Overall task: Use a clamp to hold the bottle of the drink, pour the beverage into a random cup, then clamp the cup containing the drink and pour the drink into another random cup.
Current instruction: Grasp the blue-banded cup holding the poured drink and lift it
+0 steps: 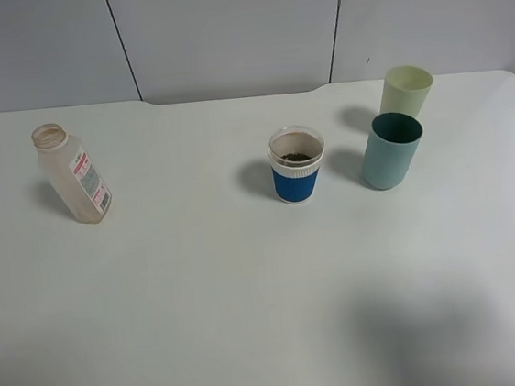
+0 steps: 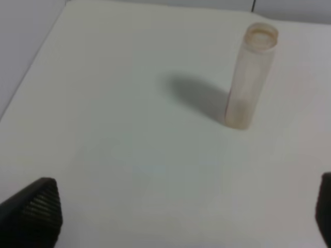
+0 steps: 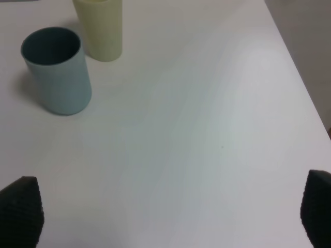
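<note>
From where I stand, the bottle (image 1: 73,175) is upright near the left end of the worktop (image 1: 250,295), uncapped and looking almost drained. The blue cup (image 1: 296,166) sits near the middle with a little dark drink (image 1: 297,156) in the bottom. Well to its right is the teal cup (image 1: 391,149), with the yellow-green cup (image 1: 404,91) just behind it. Neither arm reaches into the overhead view. The left gripper (image 2: 181,212) hangs back from the bottle with its jaws wide apart and holding nothing. The right gripper (image 3: 168,209) is just as wide and empty, facing the two plain cups. My guess is the bottle's pour is done and the blue cup is next to be clamped. To do that well, the right gripper should come in low and level from the side. It should put one jaw on either side of the white ribbed band and close gently so the thin wall doesn't buckle. I'd lift it straight up, carry it upright to the teal cup, which is nearer, and tip slowly over the rim. The yellow-green cup stands so close behind that a wide swing could knock it.
</note>
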Motion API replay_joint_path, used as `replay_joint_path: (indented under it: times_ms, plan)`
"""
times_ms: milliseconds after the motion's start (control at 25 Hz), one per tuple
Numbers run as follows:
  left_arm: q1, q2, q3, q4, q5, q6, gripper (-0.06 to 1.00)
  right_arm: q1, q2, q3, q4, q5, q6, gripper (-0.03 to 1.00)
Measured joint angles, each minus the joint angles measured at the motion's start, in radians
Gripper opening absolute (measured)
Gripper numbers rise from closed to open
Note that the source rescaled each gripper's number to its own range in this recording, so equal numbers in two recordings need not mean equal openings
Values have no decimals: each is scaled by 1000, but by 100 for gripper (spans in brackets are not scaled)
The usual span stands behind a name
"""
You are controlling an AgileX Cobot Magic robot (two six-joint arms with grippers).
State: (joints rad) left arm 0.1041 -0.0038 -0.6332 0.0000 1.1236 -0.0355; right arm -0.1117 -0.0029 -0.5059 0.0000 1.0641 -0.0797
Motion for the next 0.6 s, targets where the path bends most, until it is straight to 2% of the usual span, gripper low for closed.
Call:
replay_joint_path:
  times_ms: [120, 360, 600]
  plan:
    - [0, 0, 24, 27, -2, -10, 100, 0, 0, 0, 0, 0, 0, 100]
    - [0, 0, 126, 80, -52, -157, 100, 0, 0, 0, 0, 0, 0, 100]
    - [-6, 0, 128, 85, -56, -173, 100, 0, 0, 0, 0, 0, 0, 100]
